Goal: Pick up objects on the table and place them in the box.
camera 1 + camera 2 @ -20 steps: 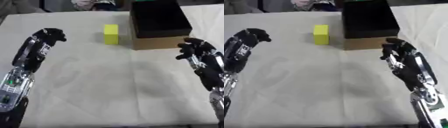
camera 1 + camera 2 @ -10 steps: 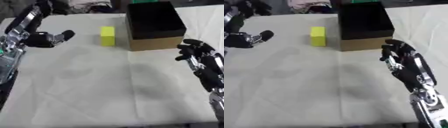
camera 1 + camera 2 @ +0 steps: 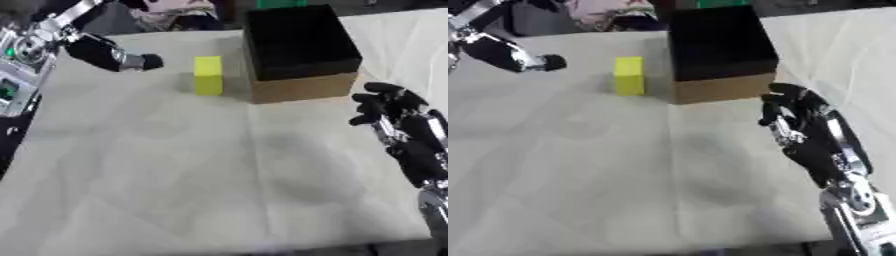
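table [image 3: 175, 190]: covered in a pale, creased cloth that fills most of both views; a fold line runs from the box toward the near edge.
box [image 3: 302, 47]: brown cardboard with a black inside, top open, standing at the far middle-right of the table; nothing can be made out inside it.
right hand [image 3: 798, 117]: black, on an arm that enters from the lower right; it sits just in front of the box's near right corner, apart from the box; fingers curled inward, holding nothing.
left hand [image 3: 114, 54]: black, at the upper left, raised above the far left part of the table; one dark finger-like part juts out toward the yellow block and its tip stops short of it, nothing held. The rest of the hand is blurred, so whether the fingers are spread or closed cannot be told.
left arm [image 3: 26, 50]: silver and black links along the left edge, with a small green light on them.
yellow block [image 3: 208, 75]: upright rectangular block on the cloth, just beside the box's left wall with a narrow gap between them; it lies between the left hand and the box, and neither hand touches it.
far edge: blurred light and dark clutter beyond the table, not identifiable.
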### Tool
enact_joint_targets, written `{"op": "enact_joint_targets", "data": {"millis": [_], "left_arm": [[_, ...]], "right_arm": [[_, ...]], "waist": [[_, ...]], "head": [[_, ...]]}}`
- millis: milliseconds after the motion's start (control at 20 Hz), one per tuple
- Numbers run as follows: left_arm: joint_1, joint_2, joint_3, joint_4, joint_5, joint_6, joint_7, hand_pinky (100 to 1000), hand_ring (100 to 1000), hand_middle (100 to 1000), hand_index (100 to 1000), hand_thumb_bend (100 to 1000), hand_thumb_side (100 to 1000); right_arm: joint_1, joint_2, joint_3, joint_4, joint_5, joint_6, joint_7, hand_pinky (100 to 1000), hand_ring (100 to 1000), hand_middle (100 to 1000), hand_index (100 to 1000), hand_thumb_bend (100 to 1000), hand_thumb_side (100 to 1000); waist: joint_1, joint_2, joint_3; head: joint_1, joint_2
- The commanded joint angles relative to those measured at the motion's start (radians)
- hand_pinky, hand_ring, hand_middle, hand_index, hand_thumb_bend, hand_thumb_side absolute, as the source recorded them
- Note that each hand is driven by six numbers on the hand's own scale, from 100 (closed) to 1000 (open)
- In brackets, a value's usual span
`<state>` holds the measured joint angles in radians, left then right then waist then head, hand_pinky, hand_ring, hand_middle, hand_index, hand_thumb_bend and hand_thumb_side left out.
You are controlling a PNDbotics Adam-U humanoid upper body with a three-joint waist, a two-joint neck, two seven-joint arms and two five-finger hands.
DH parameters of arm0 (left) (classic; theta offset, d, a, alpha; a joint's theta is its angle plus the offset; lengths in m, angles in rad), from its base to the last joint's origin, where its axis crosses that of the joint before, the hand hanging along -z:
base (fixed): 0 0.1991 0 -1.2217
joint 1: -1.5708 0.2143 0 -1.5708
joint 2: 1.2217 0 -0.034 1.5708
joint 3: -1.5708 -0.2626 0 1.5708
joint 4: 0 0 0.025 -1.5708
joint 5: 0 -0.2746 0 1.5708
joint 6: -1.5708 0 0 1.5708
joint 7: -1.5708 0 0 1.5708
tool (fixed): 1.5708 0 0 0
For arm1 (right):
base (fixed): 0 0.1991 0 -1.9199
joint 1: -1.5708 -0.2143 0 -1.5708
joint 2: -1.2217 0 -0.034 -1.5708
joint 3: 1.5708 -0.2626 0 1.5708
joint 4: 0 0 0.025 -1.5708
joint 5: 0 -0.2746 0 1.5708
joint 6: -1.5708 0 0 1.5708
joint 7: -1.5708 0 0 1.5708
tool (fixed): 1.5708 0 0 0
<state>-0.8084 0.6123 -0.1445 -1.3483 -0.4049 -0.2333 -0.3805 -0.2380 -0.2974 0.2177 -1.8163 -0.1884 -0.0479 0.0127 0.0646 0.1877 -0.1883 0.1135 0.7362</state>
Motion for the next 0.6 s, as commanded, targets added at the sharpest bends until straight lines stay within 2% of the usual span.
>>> {"op": "enact_joint_targets", "data": {"millis": [50,350,600], "left_arm": [[-0.056,-0.003,-0.001,0.097,-0.061,-0.028,0.012,793,732,741,818,685,400],[-0.118,-0.049,-0.008,0.247,-0.14,-0.093,0.002,787,720,724,806,710,453],[-0.139,-0.074,-0.012,0.317,-0.192,-0.131,-0.007,782,716,721,804,735,498]], "right_arm": [[-0.009,-0.018,0.002,-0.013,-0.007,-0.001,0.004,605,829,526,785,228,359],[-0.011,-0.018,0.009,-0.015,-0.008,0.002,0.01,604,829,526,785,230,359],[-0.013,-0.018,0.013,-0.016,-0.009,0.003,0.014,604,829,525,785,231,360]], "waist": [[-0.004,-0.019,-0.005],[-0.005,-0.02,-0.024],[-0.006,-0.019,-0.035]], "head": [[0.004,-0.015],[0.007,-0.019],[0.011,-0.023]]}}
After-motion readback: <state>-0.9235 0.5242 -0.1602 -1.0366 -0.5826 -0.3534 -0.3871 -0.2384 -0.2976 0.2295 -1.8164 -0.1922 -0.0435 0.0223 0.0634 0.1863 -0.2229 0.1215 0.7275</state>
